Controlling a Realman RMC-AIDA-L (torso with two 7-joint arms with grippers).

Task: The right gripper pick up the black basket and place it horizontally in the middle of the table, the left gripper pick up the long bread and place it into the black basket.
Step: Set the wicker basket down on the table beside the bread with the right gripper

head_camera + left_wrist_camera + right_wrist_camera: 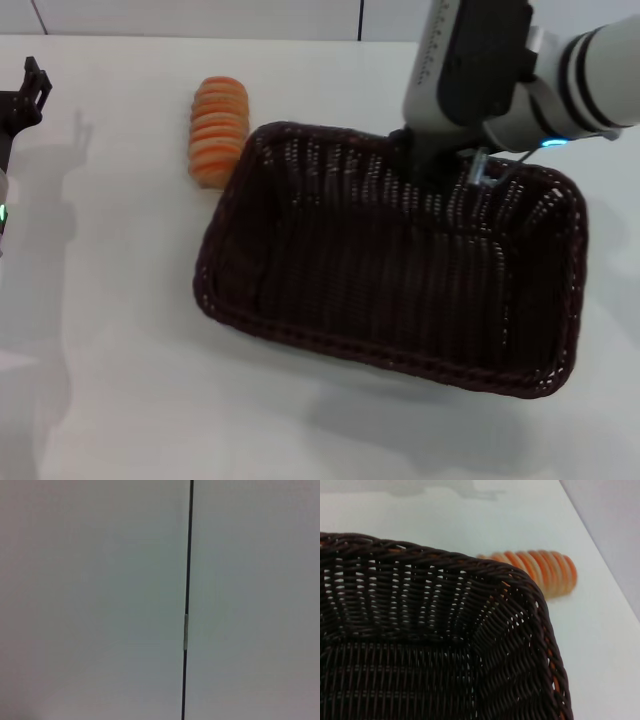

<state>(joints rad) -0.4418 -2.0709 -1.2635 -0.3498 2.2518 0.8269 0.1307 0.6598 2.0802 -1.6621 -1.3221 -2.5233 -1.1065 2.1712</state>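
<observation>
Head view: the black basket [390, 270] sits on the white table [110, 330], a little right of centre, long side running roughly left to right but skewed, its right end nearer the robot than its left. The basket's inside holds nothing but the weave.

The right hand [440, 165] is down at the basket's far rim, near the middle of that long side. The arm's white and dark-grey housing covers the fingers from above, so whether they are spread or clamped on the rim cannot be told. A blue-green light shows on the arm to the right of the basket's far corner.

The long bread [218, 130] lies on the table just beside the basket's far-left corner, outside it, orange with pale crosswise stripes, its long axis pointing away from the robot. Its near end is very close to the braided rim; contact cannot be made out.

Right wrist view: a rounded corner of the basket [445, 630] fills most of the picture, with the bread [535, 570] just beyond the rim on the bare table [600, 645].

The left hand [25, 100] is at the far-left edge of the head view, above the table, well apart from bread and basket. Its fingers are open.

Left wrist view: only a pale flat surface crossed by a thin dark seam [187, 580].
</observation>
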